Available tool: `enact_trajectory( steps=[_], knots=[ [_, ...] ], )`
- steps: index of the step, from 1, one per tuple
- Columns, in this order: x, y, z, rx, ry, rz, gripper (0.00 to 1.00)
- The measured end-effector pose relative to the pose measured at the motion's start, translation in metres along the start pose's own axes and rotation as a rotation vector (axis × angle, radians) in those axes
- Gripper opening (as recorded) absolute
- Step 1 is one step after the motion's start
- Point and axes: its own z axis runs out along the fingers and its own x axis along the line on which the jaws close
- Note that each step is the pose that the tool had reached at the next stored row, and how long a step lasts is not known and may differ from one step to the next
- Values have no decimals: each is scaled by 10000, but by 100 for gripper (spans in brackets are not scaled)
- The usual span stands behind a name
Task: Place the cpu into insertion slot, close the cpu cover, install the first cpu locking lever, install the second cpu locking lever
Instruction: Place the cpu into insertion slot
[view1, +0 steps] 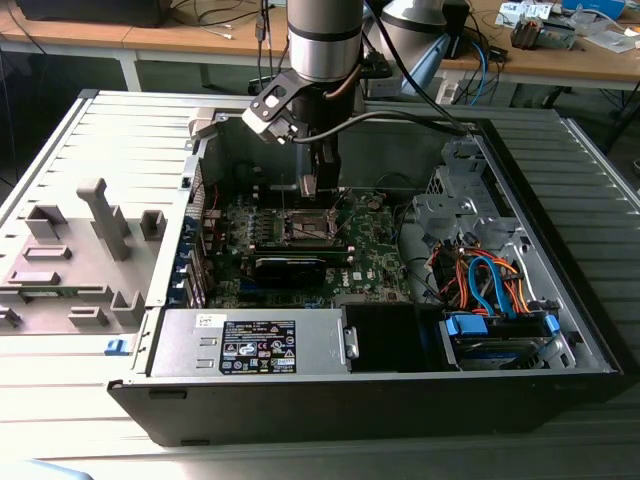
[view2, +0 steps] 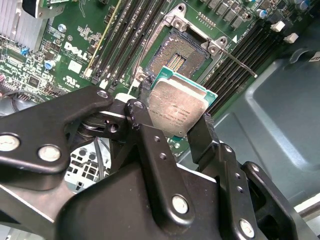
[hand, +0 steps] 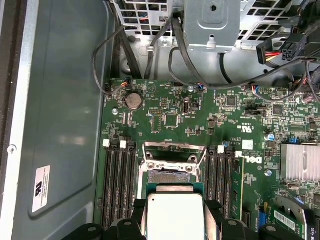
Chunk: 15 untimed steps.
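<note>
Because the socket (view2: 181, 59) lies uncovered on the green board (view2: 75, 50), the claw (view2: 174, 116) pinches the chip (view2: 176, 100) by two opposite edges, holding it face-up just above the socket, not yet seated.

Lab: cable-strewn workbenches (view1: 585, 64) behind an opened computer case (view1: 380, 395).
</note>
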Motion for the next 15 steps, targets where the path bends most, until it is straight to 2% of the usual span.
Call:
enact_trajectory(
  steps=[15],
  knots=[
    [0,0,3,-2,-10,197,55]
  ],
)
